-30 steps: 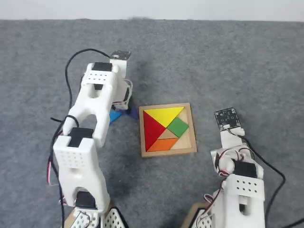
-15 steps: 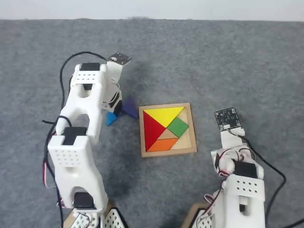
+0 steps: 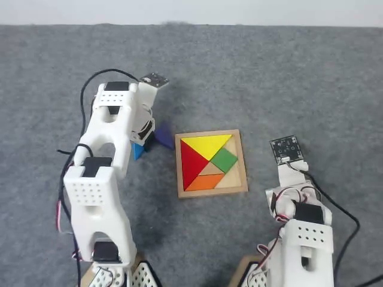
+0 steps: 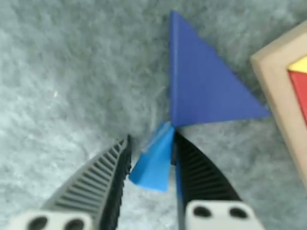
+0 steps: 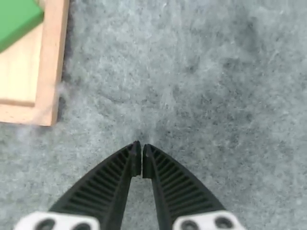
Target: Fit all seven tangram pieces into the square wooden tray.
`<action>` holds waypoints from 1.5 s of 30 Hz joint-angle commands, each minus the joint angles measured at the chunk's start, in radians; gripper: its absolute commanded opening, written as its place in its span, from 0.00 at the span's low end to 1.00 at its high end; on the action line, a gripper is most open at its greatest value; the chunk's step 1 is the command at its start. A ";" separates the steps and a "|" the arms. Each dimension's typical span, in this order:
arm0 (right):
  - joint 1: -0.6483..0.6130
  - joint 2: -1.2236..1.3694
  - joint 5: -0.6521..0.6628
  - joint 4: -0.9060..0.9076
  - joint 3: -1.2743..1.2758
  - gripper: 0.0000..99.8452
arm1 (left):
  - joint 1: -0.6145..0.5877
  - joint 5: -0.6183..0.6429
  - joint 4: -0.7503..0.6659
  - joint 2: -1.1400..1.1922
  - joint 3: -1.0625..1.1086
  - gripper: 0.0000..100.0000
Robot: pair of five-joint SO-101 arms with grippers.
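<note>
The grey felt worktop [image 3: 287, 78] carries two white arms, both coming up from its near edge, one towards each near corner. The left arm [image 3: 114, 131] stretches out over the middle of the left half, while the right arm [image 3: 302, 233] sits folded close to the near edge. There is one square wooden tray [image 3: 213, 192], lying flat about mid-worktop between the two arms. I count four pieces in it: one yellow triangle [image 3: 206, 145] along its far side, one red triangle [image 3: 190, 161] along its left side, one green square [image 3: 224, 159] towards the right, and one orange piece [image 3: 204, 181] along the near side, with bare wood showing beside them. Two more pieces lie on the felt just left of the tray: one dark blue triangle [image 4: 201, 91], a tip almost at the tray's rim, and one smaller light blue piece [image 4: 153, 163] beside it. The left gripper [image 4: 151, 139] has its jaws closing on that light blue piece. The right gripper [image 5: 142, 143] hangs over bare felt off the tray's near right corner, jaws pressed together.
</note>
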 commanded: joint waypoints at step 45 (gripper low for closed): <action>0.005 -0.025 -0.011 -0.021 -0.005 0.01 | 0.634 1.094 -0.399 -0.087 -0.082 0.01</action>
